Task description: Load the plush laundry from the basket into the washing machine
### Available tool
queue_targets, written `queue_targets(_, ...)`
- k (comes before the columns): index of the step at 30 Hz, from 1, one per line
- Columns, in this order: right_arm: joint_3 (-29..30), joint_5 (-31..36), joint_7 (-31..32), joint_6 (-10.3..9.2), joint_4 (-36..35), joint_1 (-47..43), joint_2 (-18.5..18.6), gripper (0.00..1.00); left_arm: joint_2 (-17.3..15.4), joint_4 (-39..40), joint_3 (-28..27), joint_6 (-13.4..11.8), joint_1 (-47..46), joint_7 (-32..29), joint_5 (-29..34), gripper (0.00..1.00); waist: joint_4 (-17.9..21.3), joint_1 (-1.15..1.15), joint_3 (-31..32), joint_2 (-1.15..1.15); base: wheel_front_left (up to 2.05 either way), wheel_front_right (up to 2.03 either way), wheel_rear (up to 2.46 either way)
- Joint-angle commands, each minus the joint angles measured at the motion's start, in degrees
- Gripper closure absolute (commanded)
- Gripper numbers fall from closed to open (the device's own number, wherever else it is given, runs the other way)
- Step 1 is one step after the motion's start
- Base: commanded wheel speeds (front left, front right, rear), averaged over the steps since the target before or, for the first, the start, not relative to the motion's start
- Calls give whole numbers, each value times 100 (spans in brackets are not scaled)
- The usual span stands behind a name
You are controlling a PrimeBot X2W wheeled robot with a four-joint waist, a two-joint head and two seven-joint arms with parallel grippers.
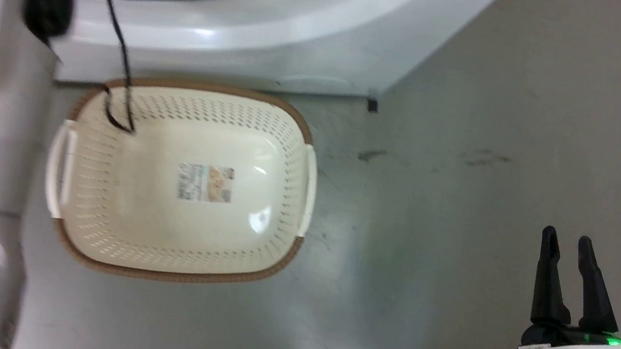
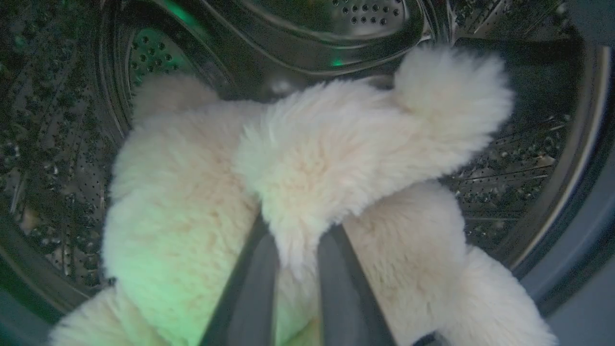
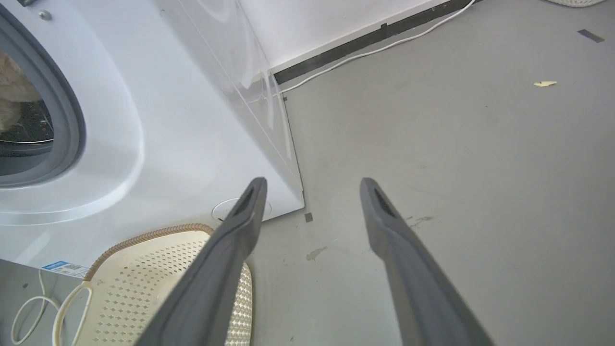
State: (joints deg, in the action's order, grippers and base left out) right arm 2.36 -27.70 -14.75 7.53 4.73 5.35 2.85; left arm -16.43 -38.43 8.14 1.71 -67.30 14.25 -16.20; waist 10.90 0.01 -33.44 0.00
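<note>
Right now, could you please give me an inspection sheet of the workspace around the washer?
Surface: grey floor, scuffed and stained.
Job's things: soft toy lies inside the washer drum; basket stands on the floor before the washer, label showing on its bare bottom.
Clutter: yellow scrap on the floor.
Grippers: left gripper shut on the toy's fur; right gripper open, holding nothing, over the floor.
Cables: black cable hangs over the basket; white cable runs along the wall.
Surroundings: white wall with dark skirting.
</note>
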Motion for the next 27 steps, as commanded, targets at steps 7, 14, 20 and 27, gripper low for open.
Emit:
queue_targets(7, -163, -192, -25, -4, -240, -8, 3, 0, -394, -342, -76, 19, -995, -54, 90, 100, 542, -1, -673, 0, 0, 0, 0)
queue_targets(14, -303, -310, -25, -4, -396, -87, 3, 0, -613, -560, 51, 26, -1606, -453, 210, 100, 756, -1, -993, 0, 0, 0, 0)
queue_targets(20, -319, -349, -25, -4, -497, -109, 3, 0, -656, -667, 137, 71, -1889, -672, 212, 100, 816, -1, -1168, 0, 0, 0, 0)
queue_targets(27, -306, -339, -25, -4, -548, -98, 3, 0, -667, -747, 267, 132, -2013, -785, 238, 98, 797, -1, -1264, 0, 0, 0, 0)
